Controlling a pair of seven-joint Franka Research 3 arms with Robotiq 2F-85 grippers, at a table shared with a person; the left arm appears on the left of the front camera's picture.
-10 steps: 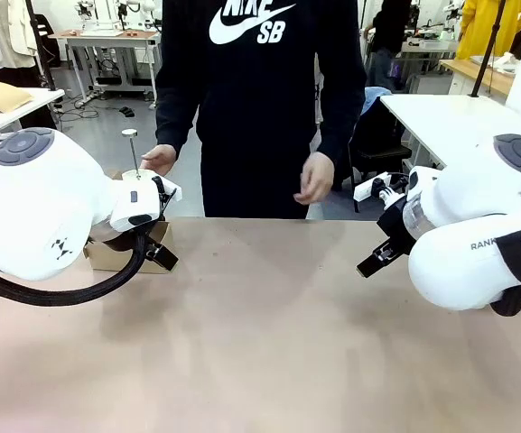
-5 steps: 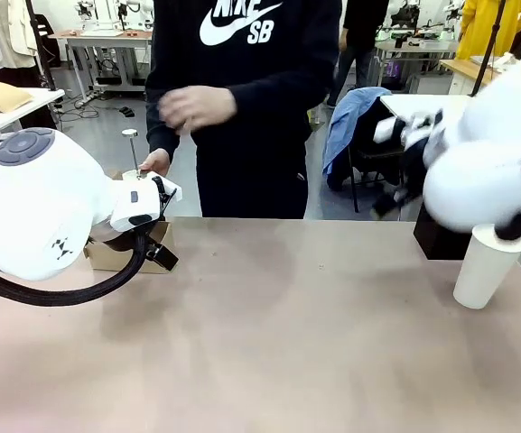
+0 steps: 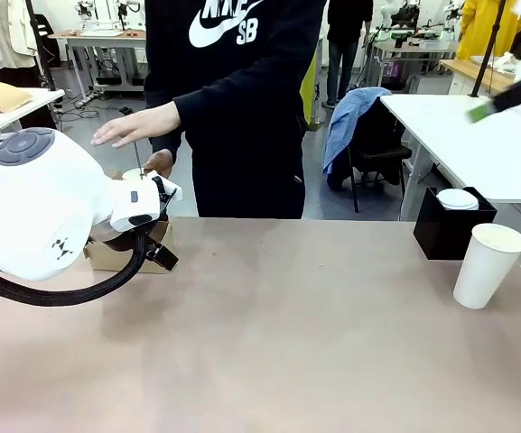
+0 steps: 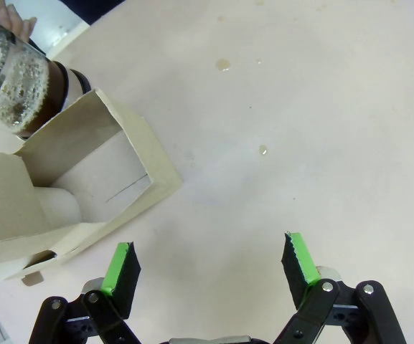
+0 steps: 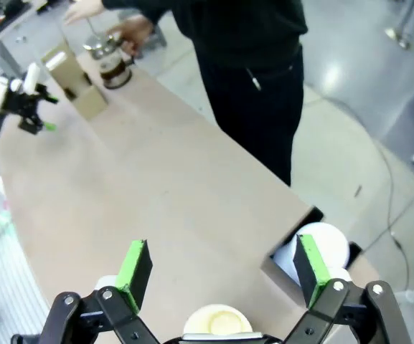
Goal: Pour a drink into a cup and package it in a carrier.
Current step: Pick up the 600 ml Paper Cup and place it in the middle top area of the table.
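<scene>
Swinging up and clear of the table edge, my right arm has left the spot where a second ago it hid the tall white paper cup (image 3: 488, 264); the left arm has not budged. From the right gripper (image 5: 221, 264), jaws spread wide and empty, I look out across the table toward the person, with that cup's rim only at the bottom edge of the view, and the arm is still rising. Just beside the cup sits a black box (image 3: 448, 230) with something white and round on top. The left gripper (image 4: 210, 264) is likewise wide and empty, low over the table (image 3: 269, 343) near the open corner of the cardboard carrier (image 4: 85, 172), probably waiting to steady it. Behind the carrier the person's hand (image 3: 159, 162) holds the glass carafe (image 4: 6, 64) with its dark drink (image 4: 31, 97), the other hand (image 3: 138, 126) hovering above. Cup and carafe stand well apart, so I reckon nothing is poured yet.
</scene>
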